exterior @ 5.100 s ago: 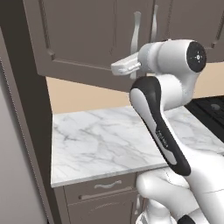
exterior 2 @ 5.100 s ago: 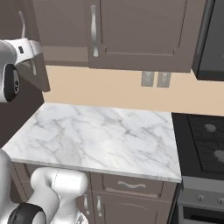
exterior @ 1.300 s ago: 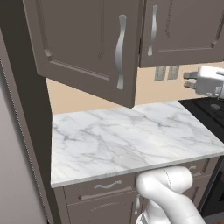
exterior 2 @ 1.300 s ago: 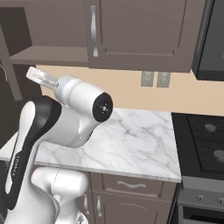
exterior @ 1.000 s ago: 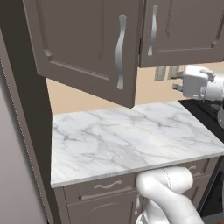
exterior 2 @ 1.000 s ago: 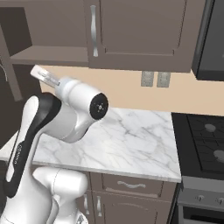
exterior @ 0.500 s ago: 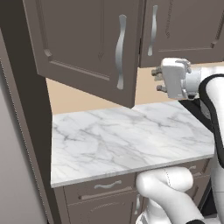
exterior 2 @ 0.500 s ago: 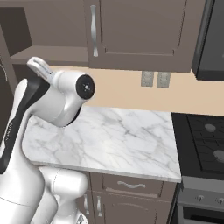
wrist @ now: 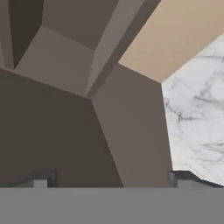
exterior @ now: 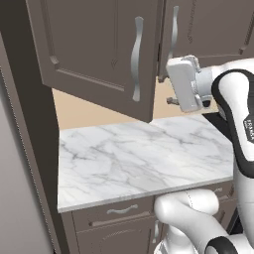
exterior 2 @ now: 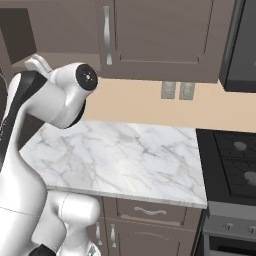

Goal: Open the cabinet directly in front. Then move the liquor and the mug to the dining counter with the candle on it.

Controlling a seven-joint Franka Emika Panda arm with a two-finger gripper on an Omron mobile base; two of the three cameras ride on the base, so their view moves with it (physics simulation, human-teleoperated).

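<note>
In the left base view, the cabinet [exterior: 99, 54] hangs on the wall above the surface [exterior: 139, 158], and its left door stands swung out toward the camera, its wavy silver handle [exterior: 137, 59] catching the light; the neighbouring door to the right is flush and closed. Under the cabinet runs a beige backsplash [exterior: 79, 111], and below the white, grey-veined top sits a drawer front with a small curved pull [exterior: 121, 210]. Further right, the arm's white hand is raised just beside the edge of the open door, at the height of the cabinet's bottom rail. In the hand view the tool [wrist: 111, 178] looks sideways at the dark inner face of the open door and into the cabinet, with its two finger tips [wrist: 41, 179] set wide apart and nothing between them. In the right base view, two wall outlets [exterior 2: 177, 90] sit on the backsplash, and a black stovetop [exterior 2: 232, 162] adjoins the surface at the far right.
</note>
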